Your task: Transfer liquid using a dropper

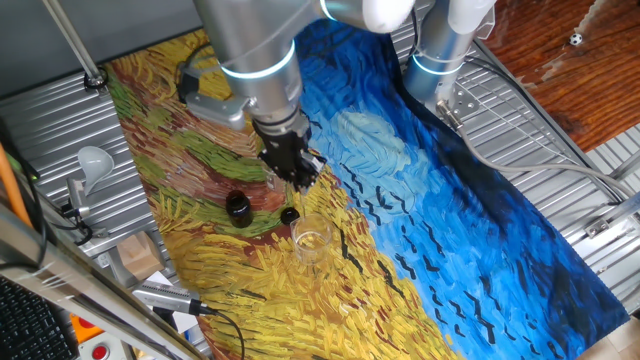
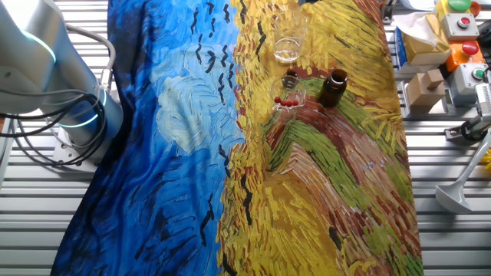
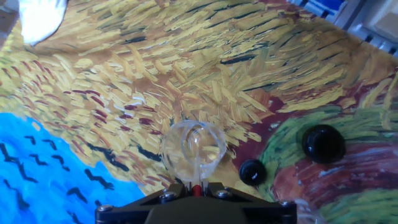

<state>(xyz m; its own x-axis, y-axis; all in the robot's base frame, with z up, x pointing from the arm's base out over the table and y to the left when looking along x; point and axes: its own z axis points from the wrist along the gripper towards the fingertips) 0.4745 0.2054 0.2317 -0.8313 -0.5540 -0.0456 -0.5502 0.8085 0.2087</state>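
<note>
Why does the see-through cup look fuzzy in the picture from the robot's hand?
In the hand view the clear cup is out of focus, so it blurs, and the cloth looks soft too; in both fixed views the cup shows crisper, with small bright glints.

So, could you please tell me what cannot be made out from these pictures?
- Gripper: in one fixed view its own body hides the jaws, so open or shut is unclear.
- Dropper: in the hand view only its clear tube and a red speck show, cut off by the gripper at the bottom edge.
- Clear glass: too blurred to tell whether it holds liquid.
- Bottle: its dark glass hides the contents.
</note>
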